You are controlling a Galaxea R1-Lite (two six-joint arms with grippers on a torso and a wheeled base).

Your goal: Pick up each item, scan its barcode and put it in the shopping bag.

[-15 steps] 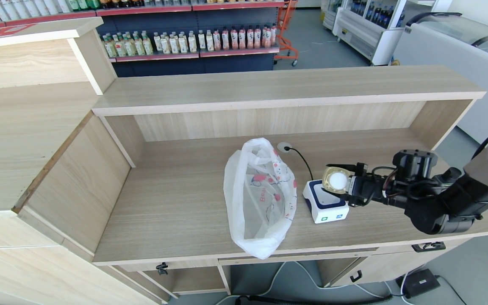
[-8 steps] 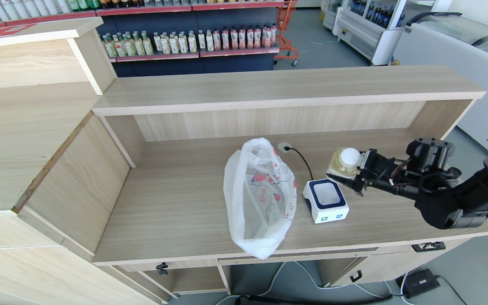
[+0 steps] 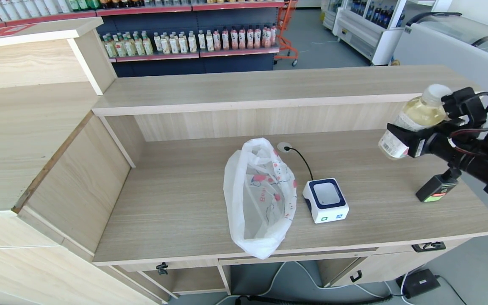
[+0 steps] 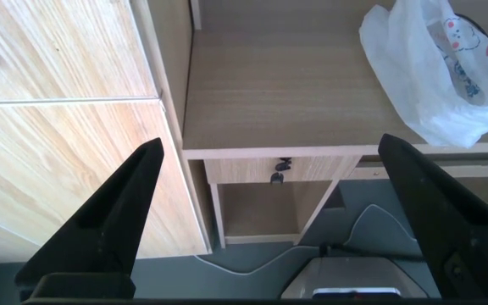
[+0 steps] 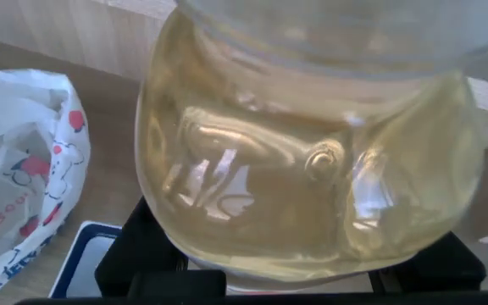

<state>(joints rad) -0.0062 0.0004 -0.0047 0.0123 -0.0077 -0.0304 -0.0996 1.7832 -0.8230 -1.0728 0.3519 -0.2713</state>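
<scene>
My right gripper (image 3: 433,123) is shut on a clear bottle (image 3: 414,117) of pale yellow drink with a white cap. It holds the bottle tilted, high over the counter's right end, well to the right of the scanner (image 3: 325,200). A barcode label shows near the bottle's base. In the right wrist view the bottle (image 5: 312,169) is close up, with the white shopping bag (image 5: 24,169) and the scanner (image 5: 91,254) behind it. The bag (image 3: 261,195) lies open on the counter, just left of the scanner. My left gripper (image 4: 269,152) hangs open above the counter's left front.
A small dark item (image 3: 434,189) with a red and green label lies on the counter (image 3: 176,203) under my right arm. A black cable (image 3: 303,161) runs from the scanner to a hole at the back. A raised ledge (image 3: 269,91) borders the counter behind.
My right gripper has lifted the bottle from just above the scanner, up and to the right, turning it from cap-first to side-on. The small dark item is now uncovered.
</scene>
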